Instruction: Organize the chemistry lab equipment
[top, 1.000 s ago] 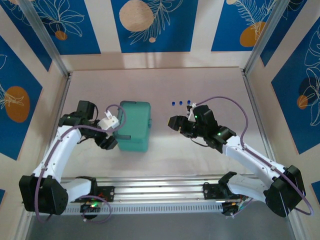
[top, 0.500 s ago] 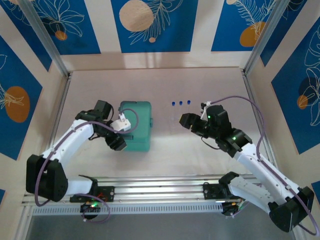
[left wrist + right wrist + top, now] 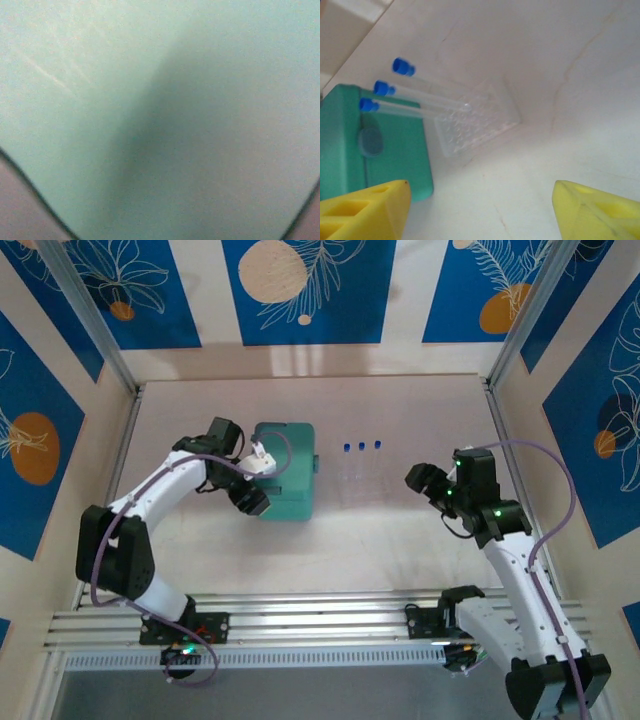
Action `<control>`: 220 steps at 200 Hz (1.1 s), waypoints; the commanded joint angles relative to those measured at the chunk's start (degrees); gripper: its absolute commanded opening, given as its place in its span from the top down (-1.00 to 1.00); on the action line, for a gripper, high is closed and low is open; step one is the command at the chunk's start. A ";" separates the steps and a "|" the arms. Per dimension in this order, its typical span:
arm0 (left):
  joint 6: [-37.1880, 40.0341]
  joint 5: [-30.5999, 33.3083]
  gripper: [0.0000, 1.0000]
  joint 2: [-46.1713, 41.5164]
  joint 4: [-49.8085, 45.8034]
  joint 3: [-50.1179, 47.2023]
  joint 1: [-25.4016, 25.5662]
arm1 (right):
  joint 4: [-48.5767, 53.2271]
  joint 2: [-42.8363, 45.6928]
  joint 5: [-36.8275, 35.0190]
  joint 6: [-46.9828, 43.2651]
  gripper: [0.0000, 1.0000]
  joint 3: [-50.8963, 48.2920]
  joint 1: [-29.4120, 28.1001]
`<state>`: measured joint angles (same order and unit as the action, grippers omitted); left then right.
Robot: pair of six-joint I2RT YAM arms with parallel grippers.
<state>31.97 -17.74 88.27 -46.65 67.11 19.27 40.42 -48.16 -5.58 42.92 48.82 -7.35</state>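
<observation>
the left arm (image 3: 150, 502) and right arm (image 3: 522, 575) share white link shells and black joint housings. a thin purple cable (image 3: 566, 472) loops along each. green lights (image 3: 491, 507) glow at centre right, on the right one's black wrist. the right gripper (image 3: 480, 200) has yellow fingers (image 3: 367, 209) with rectangular cut-outs.

Left arm (image 3: 152, 490) bent inward; right end effector (image 3: 481, 187) spread wide.

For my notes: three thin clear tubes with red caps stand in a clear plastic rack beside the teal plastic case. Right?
No: the right wrist view shows three thin clear tubes with blue caps, not red, standing in the clear plastic rack beside the teal plastic case.
</observation>
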 commanded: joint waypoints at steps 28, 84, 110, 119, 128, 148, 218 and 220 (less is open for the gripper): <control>0.56 -5.68 -0.77 -7.10 -2.86 -0.68 0.42 | 3.43 -3.88 3.34 -6.63 -0.66 2.02 8.68; 0.17 -6.82 -0.82 -17.49 -4.23 -8.52 -3.80 | 0.06 -8.55 -1.15 -10.56 -0.72 2.51 15.54; -2.09 -8.00 -0.86 -19.26 -0.13 -12.54 -8.01 | -6.80 -8.40 -3.37 -12.60 -0.75 -0.90 15.70; -2.95 -8.32 -0.91 -19.45 1.67 -13.50 -10.02 | -9.43 -8.12 -3.47 -13.24 -0.76 -2.09 15.71; -3.92 -9.10 -1.00 -19.54 3.68 -14.25 -12.59 | -11.49 -7.93 -3.81 -13.68 -0.77 -2.87 15.69; -6.47 -11.99 -1.00 -18.66 8.16 -14.93 -18.60 | -14.62 -7.99 -6.58 -15.33 -0.90 -3.62 14.77; -23.48 -18.28 -1.00 -9.80 39.41 -22.81 -28.45 | -28.12 -15.66 -16.76 -23.63 -0.99 -7.80 8.75; -23.69 -18.43 -1.00 -9.66 40.56 -23.30 -28.48 | -28.29 -16.00 -16.68 -24.10 -0.99 -7.67 8.76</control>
<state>15.27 -32.18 76.93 -21.43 47.92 -8.49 18.24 -60.93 -18.98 23.68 42.09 1.89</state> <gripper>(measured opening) 0.998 0.992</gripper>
